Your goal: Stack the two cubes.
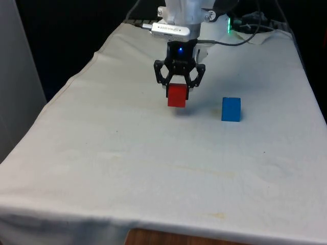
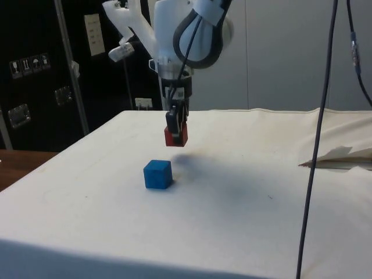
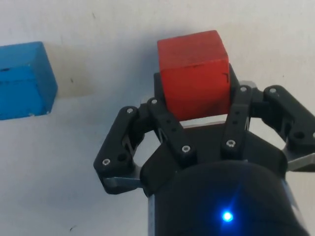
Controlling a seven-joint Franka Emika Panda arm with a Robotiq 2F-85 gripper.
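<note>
The blue cube [image 3: 22, 81] is cut off at the wrist picture's edge; the red cube is in nearly full view.

The white arm [image 2: 192, 35] reaches down from above, its last joints bent so that the wrist points straight at the table and the black gripper [image 1: 178, 91] hangs vertical, clear of the cloth. Both fingers [image 3: 167, 125] are closed against opposite faces of the red cube [image 1: 177, 95], which is carried in the air between them with its lowest part protruding below the fingertips. In the side view the gripper [image 2: 176, 129] is seen edge-on, in line with the wrist above it.
</note>
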